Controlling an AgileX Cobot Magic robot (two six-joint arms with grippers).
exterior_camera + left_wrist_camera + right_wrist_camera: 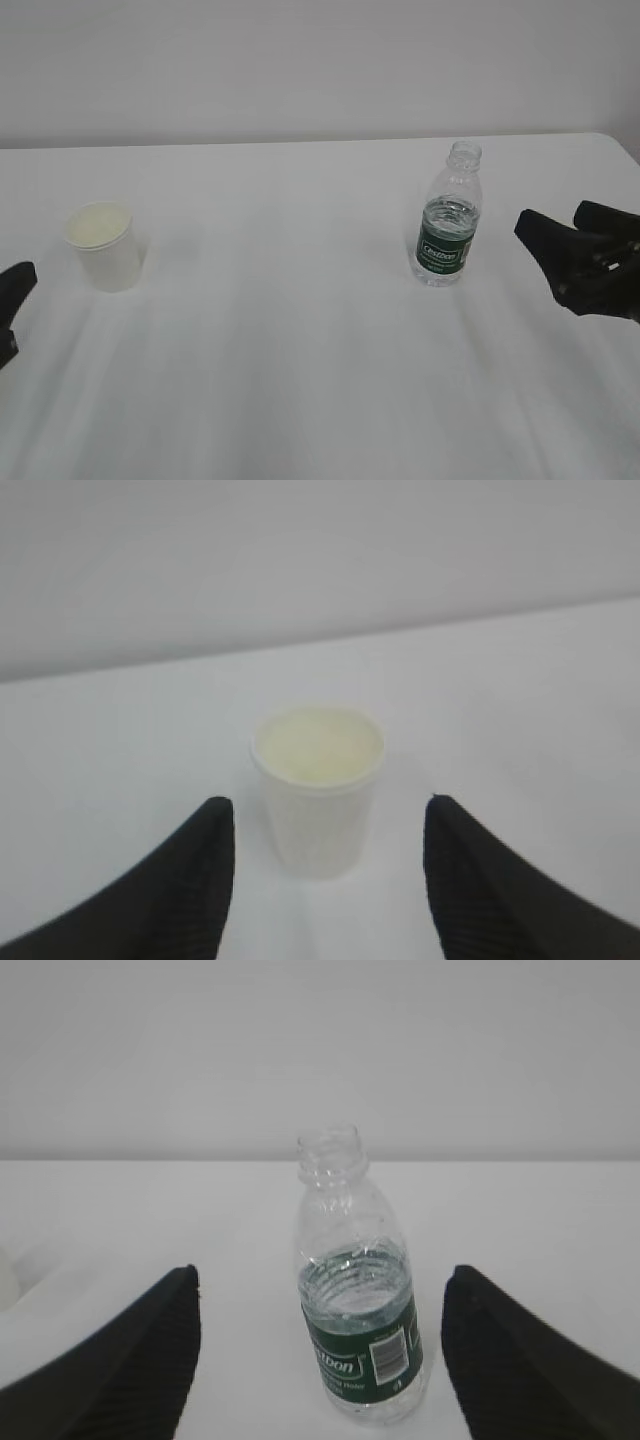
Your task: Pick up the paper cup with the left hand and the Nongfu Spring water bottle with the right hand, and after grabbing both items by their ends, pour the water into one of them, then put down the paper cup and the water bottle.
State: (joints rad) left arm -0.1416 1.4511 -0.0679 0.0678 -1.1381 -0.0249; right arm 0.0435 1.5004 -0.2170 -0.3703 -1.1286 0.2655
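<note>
Bottle (358,1305) half-full; paper cup (318,788) upright

A clear water bottle (358,1305) stands near the right edge of the white tabletop (300,330). Its dark green label (362,1352) carries white lettering too blurred to read fully; only the letters "on" show clearly. A small white barcode patch (391,1353) sits beside them.

The left hand (12,300) sat low at the desk's left edge, jaws apart and empty — the right hand (575,245) at the right edge, spread wider.
</note>
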